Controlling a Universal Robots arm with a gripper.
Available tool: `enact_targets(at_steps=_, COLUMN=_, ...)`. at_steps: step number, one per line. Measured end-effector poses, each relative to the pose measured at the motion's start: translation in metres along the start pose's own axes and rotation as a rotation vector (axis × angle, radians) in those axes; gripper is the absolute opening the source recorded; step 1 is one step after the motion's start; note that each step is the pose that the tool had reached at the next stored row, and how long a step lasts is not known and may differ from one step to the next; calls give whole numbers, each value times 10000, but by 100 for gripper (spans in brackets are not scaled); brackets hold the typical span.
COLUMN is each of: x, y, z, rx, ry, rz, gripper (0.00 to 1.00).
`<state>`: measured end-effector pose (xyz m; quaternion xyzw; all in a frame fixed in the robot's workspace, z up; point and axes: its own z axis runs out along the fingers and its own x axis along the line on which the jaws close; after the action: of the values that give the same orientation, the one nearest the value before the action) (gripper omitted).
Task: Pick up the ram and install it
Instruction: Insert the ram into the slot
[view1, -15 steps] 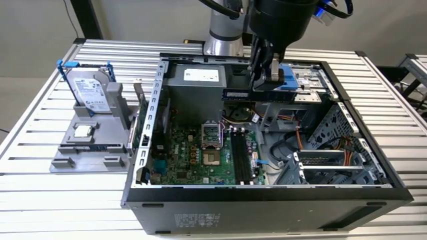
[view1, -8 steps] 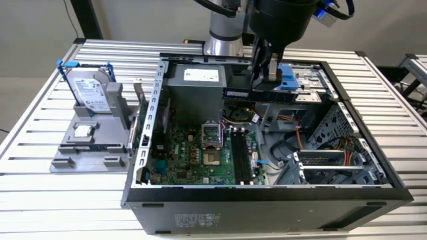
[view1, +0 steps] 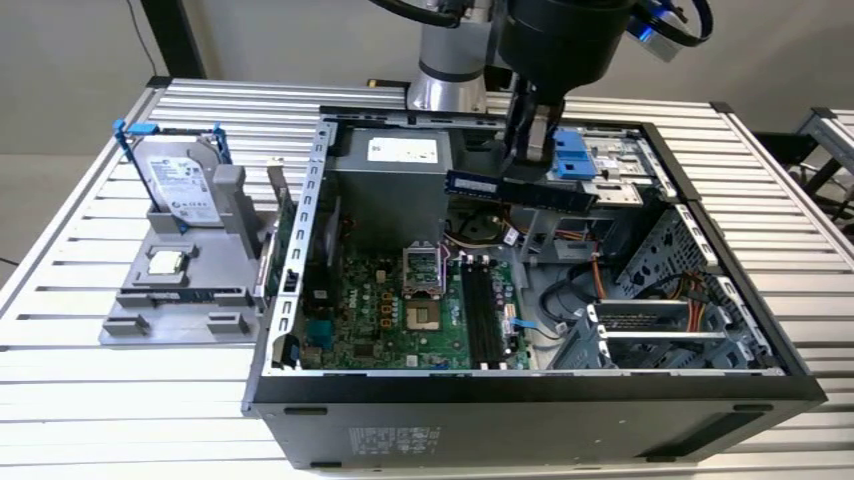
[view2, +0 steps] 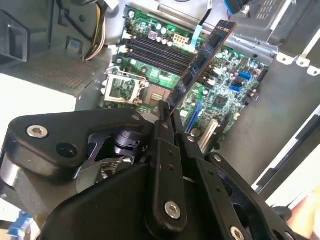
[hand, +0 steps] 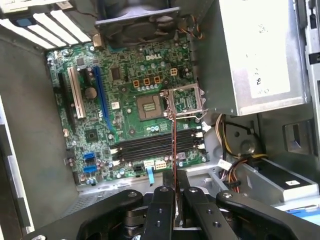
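The ram (view1: 521, 190) is a long dark-blue stick that hangs level above the open computer case (view1: 534, 385). My gripper (view1: 527, 165) is shut on its upper edge near the middle. In the second wrist view the ram (view2: 207, 50) reaches out from my gripper (view2: 167, 112) over the green motherboard (view2: 235, 65). Seen edge-on in the first wrist view, the ram (hand: 173, 145) is a thin line that crosses the black memory slots (hand: 150, 145) from my gripper (hand: 174, 177). Those memory slots (view1: 483, 310) lie well below the stick, beside the open CPU socket (view1: 420, 275).
A silver hard drive (view1: 180, 185) with blue clips stands on a grey holder (view1: 174, 300) at the exterior view's left, with a small square chip (view1: 166, 262) below it. Inside the case are the grey power supply (view1: 387, 175), loose cables (view1: 574, 290) and a metal drive cage (view1: 654, 320).
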<state>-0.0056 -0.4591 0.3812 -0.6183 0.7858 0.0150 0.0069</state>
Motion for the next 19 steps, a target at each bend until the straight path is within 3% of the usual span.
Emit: enact_targets(at_steps=19, x=1, y=2, z=16, rx=84, ry=-45, rz=2825, gripper=0)
